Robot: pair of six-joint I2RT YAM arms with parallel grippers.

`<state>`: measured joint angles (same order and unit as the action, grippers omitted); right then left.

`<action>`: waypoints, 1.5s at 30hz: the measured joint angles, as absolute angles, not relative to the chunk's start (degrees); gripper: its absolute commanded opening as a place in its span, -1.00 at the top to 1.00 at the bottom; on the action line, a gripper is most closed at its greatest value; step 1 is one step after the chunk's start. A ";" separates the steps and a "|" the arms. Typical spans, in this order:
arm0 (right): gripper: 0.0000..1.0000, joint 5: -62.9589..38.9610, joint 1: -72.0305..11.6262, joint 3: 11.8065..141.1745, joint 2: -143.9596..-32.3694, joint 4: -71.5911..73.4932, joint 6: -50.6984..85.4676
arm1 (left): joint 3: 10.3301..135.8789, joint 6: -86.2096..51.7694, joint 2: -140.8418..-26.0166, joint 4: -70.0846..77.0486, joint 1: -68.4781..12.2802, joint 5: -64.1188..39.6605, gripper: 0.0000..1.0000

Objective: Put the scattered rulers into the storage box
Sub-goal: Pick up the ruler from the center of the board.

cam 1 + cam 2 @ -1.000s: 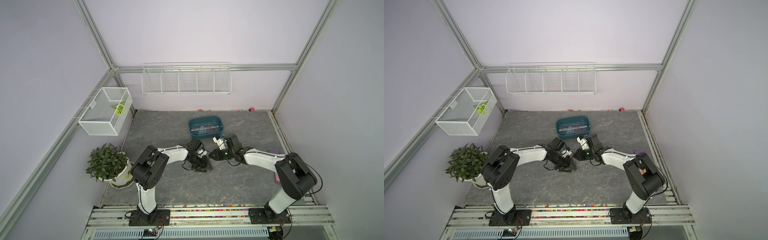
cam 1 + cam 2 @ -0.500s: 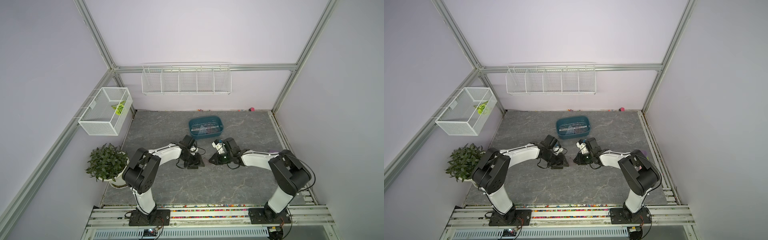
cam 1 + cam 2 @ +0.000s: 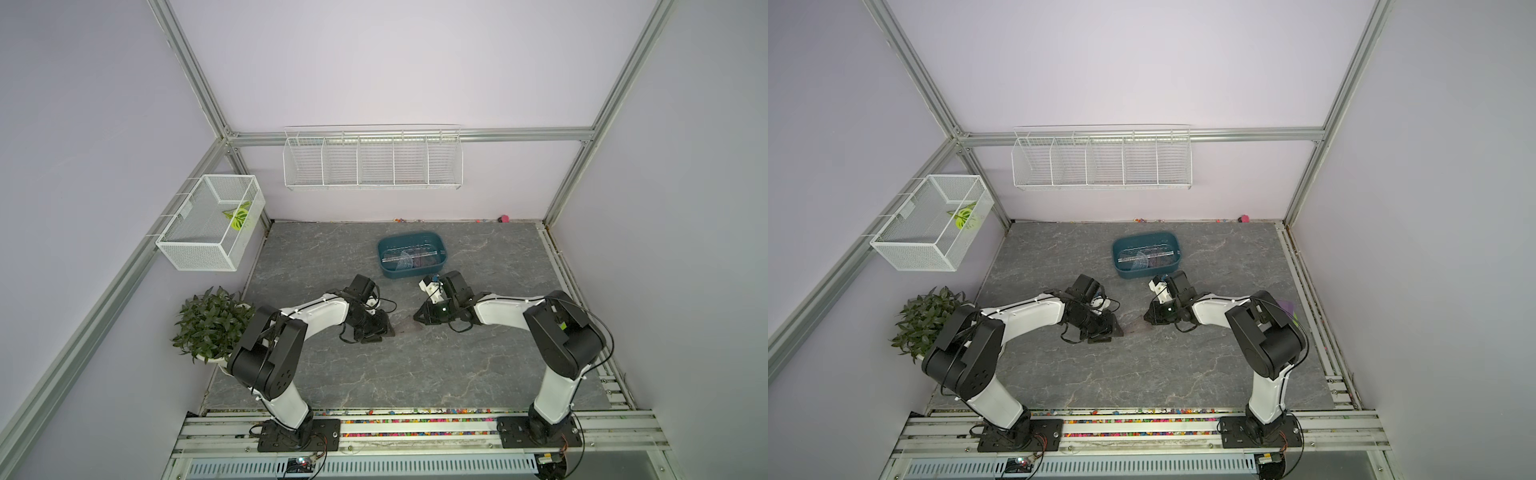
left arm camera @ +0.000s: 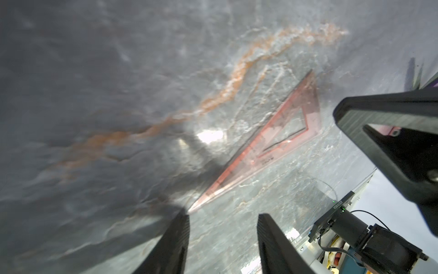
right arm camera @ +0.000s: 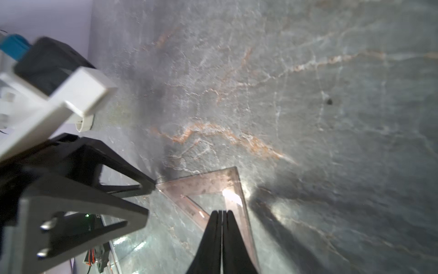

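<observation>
A brownish-pink transparent triangle ruler (image 4: 237,175) lies flat on the grey table between my two grippers, faint in both top views (image 3: 404,327) (image 3: 1136,326). My left gripper (image 4: 224,215) is open and low over the table, with one fingertip (image 4: 186,217) at the triangle's sharp corner. My right gripper (image 5: 222,211) is shut, its tips over the triangle (image 5: 206,182) near the wide end, with nothing visibly clamped. Behind them the dark teal storage box (image 3: 409,237) (image 3: 1144,237) holds several clear rulers (image 3: 409,258).
A potted plant (image 3: 212,324) stands at the table's left edge. A white mesh basket (image 3: 212,224) hangs on the left wall and a wire rack (image 3: 372,158) on the back wall. A purple item (image 3: 1287,307) lies behind my right arm.
My right jaws have closed and that gripper has come down onto the triangle. My left gripper has shifted slightly left, its jaws just as wide.
</observation>
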<state>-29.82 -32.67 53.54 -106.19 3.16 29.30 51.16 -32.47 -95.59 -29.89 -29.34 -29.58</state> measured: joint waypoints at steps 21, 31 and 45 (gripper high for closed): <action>0.86 -30.96 -32.58 48.84 -107.07 12.84 29.32 | 44.86 -36.86 -93.06 -20.73 -22.52 -34.59 -0.06; 0.88 -31.14 -32.58 48.73 -107.15 13.32 29.32 | 41.32 -41.93 -97.51 -5.32 -22.55 -45.98 0.08; 0.87 -31.83 -30.30 46.98 -104.92 11.14 29.08 | 40.16 -42.37 -98.87 -3.68 -22.92 -47.46 1.00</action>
<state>-31.83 -30.30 46.98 -104.92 11.14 29.08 40.16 -42.37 -98.87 -3.68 -22.92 -47.46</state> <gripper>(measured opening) 0.066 0.047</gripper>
